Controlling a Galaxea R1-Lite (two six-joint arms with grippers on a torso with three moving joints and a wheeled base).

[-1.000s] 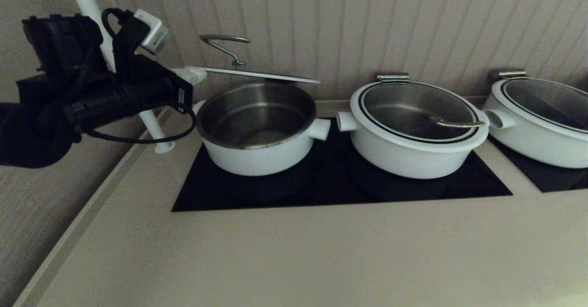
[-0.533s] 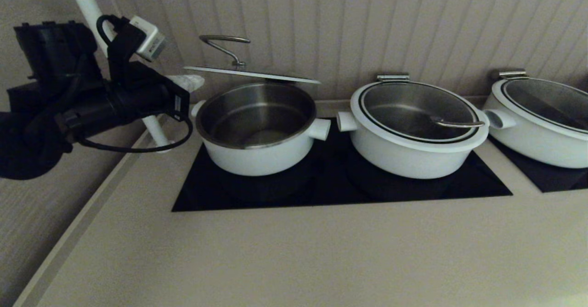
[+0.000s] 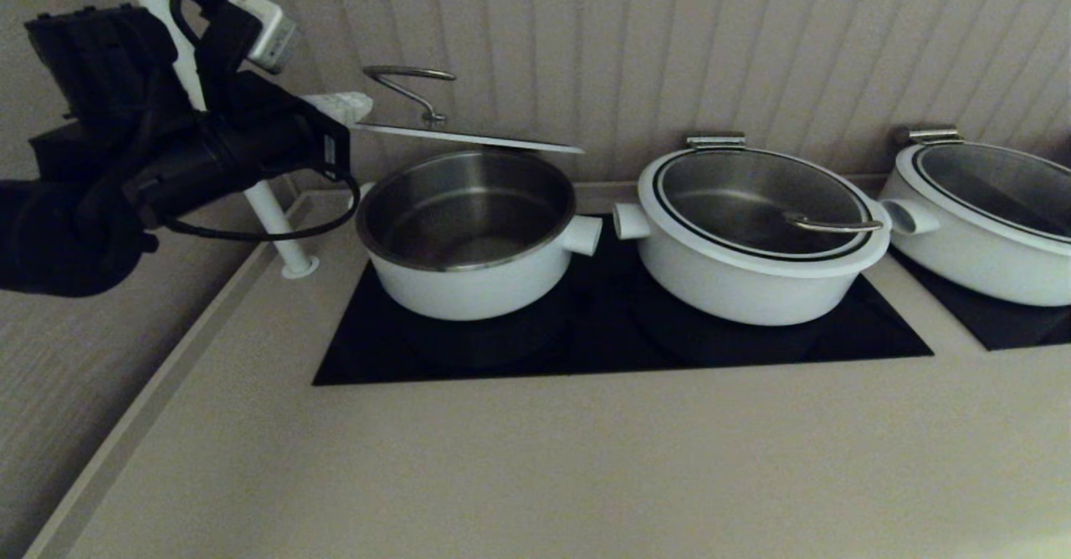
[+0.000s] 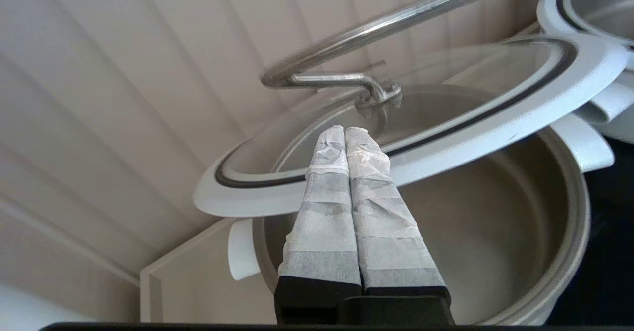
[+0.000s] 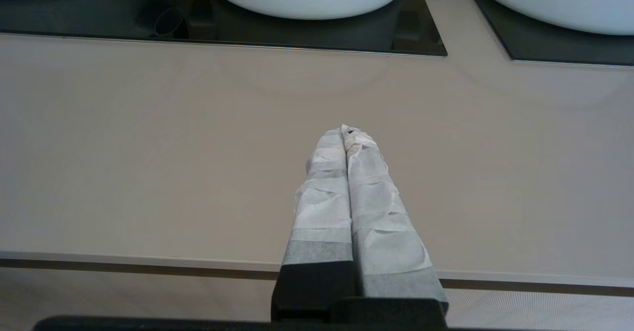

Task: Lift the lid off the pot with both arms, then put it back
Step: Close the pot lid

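A beige counter (image 3: 535, 458) backs onto a panelled wall. The lid (image 3: 468, 135) hovers tilted above the open pot (image 3: 468, 233), the left gripper (image 4: 345, 131) shut and empty beside its rim. The right gripper (image 5: 346, 132) idles closed over the counter. Next step, by judgement: level the lid and lower it centred.

lid (image 3: 468, 135) above pot (image 3: 468, 245), hand (image 3: 347, 107) left

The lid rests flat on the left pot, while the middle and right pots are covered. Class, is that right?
Not quite. The lid is raised and tilted above the pot, whose steel inside lies open, as the head view shows; the left gripper is at its rim. The middle pot and right pot are covered.
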